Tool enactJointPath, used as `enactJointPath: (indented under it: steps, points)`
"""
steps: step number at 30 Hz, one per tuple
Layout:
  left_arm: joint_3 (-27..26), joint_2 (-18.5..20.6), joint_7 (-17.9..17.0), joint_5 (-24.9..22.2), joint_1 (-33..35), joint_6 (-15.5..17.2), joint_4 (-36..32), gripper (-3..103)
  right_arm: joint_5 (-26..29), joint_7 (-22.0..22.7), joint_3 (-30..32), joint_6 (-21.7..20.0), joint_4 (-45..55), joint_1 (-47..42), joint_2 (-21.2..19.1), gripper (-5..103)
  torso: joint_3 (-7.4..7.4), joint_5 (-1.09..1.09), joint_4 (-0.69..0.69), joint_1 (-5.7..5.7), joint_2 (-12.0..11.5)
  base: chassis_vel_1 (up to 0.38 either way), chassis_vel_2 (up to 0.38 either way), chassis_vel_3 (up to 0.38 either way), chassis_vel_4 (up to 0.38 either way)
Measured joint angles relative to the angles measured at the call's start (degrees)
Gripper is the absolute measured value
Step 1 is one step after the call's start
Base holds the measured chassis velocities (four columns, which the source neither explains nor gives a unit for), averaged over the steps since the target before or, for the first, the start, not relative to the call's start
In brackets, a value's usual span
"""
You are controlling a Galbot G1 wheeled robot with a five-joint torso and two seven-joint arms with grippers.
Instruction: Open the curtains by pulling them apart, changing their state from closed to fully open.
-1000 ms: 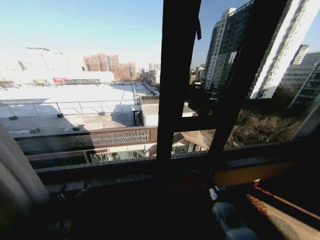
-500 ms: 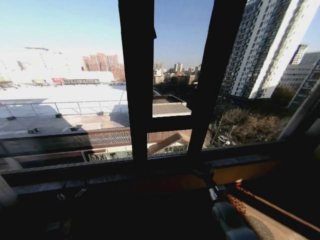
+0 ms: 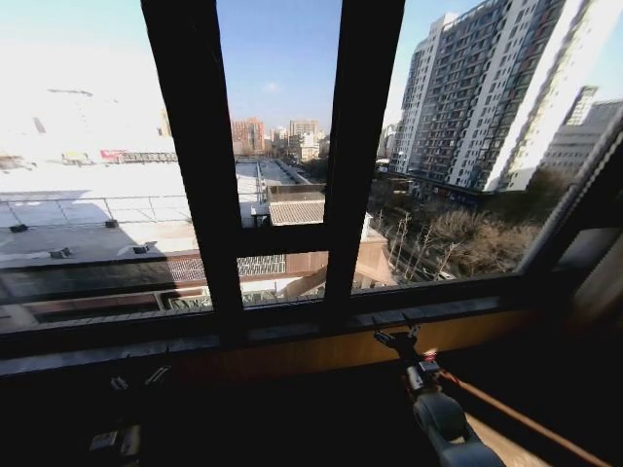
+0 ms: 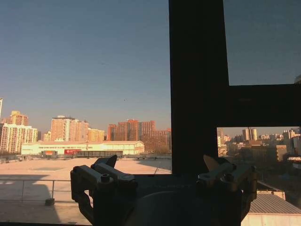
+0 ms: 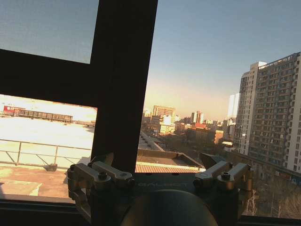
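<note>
Window bare across its width; dark window frame (image 3: 341,165) bars and city beyond. Only a pale strip at the far right edge of the head view may be the curtains (image 3: 596,282), bunched; hard to confirm. Right pincer (image 3: 397,339) low by the sill (image 3: 292,331), fingers spread, empty. Left pincer (image 4: 162,172) likewise spread, holding nothing. Judgement: task near done. Check both window edges for fabric before any further pull.

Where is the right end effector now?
In the head view, the right end effector sits low, right of centre, open and empty, just before the window sill.
</note>
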Motion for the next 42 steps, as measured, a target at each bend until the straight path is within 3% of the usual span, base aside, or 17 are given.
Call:
enactJointPath:
  steps: [11,18,24,42]
  points:
    - [0.0,-0.01,0.01,0.0,0.01,0.0,0.0,100,0.0,0.0,0.0,0.0,0.0,0.0,0.0,100,0.0,-0.05,0.02,0.0,0.0,-0.36,-0.358,0.358,0.362]
    - [0.02,-0.01,0.02,0.0,0.0,0.0,-0.01,100,0.0,0.01,0.02,0.0,-0.01,0.0,-0.01,100,0.0,0.02,-0.01,-0.01,-0.01,-0.179,-0.201,0.196,0.168]
    - [0.01,0.0,0.01,0.0,0.0,0.0,0.0,100,0.0,0.0,0.0,0.0,0.0,0.0,0.01,100,0.0,-0.08,0.01,-0.01,-0.01,-0.011,-0.008,0.01,0.007]
    - [0.0,0.01,0.01,0.0,0.0,0.0,-0.01,100,0.0,-0.01,0.0,0.0,0.0,0.0,0.0,100,0.01,-0.03,0.0,0.02,-0.01,0.068,-0.07,-0.071,0.076]
